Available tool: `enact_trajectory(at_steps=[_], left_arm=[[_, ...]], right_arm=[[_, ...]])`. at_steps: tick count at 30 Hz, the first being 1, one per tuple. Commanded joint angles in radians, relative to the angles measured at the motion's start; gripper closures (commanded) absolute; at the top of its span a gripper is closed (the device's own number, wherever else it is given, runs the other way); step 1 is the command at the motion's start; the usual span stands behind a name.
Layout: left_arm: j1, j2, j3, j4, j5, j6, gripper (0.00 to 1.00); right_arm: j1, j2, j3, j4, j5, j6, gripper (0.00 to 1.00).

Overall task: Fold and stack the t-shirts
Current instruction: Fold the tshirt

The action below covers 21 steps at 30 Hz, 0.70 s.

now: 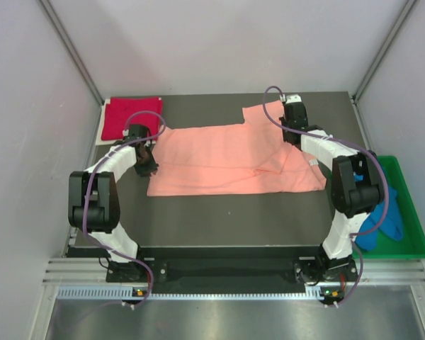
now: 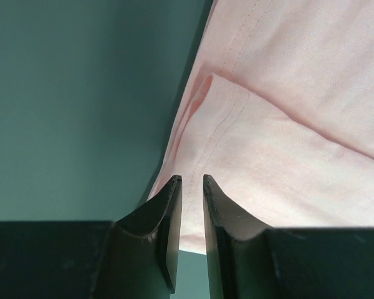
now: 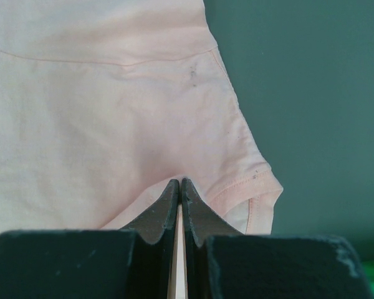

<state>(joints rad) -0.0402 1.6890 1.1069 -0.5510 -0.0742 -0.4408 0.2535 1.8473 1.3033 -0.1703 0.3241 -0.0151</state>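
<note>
You're a third done: red tee [image 1: 131, 117] folded, pink tee [image 1: 234, 159] mid-fold with right claw [image 3: 179, 184] pinching it, left claw [image 2: 192, 180] narrowly open, blue tee [image 1: 386, 219] untouched.

salmon-pink t-shirt [image 1: 227, 159] partly folded, crimson-red t-shirt [image 1: 131, 117] folded

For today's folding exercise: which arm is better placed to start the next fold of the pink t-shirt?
The right gripper: its jaws look pinched shut on the pink t-shirt near a sleeve. The left gripper sits at the opposite edge, with a narrow gap showing.
</note>
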Motion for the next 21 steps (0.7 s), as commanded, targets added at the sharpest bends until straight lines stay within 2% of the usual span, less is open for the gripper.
enact_trajectory(at_steps=[1, 16, 20, 21], left_arm=[[-0.003, -0.026, 0.018, -0.013, -0.033, 0.010, 0.75], [-0.003, 0.031, -0.035, 0.045, -0.022, 0.004, 0.72], [-0.003, 0.038, -0.035, 0.050, -0.027, 0.001, 0.87], [-0.003, 0.035, -0.030, 0.046, -0.041, -0.001, 0.96]], right_arm=[[0.012, -0.019, 0.040, 0.006, 0.010, 0.009, 1.00], [0.012, -0.013, 0.040, 0.008, 0.010, 0.009, 1.00], [0.012, -0.013, 0.039, 0.006, 0.010, 0.009, 1.00], [0.012, -0.013, 0.040, 0.009, 0.010, 0.009, 1.00]])
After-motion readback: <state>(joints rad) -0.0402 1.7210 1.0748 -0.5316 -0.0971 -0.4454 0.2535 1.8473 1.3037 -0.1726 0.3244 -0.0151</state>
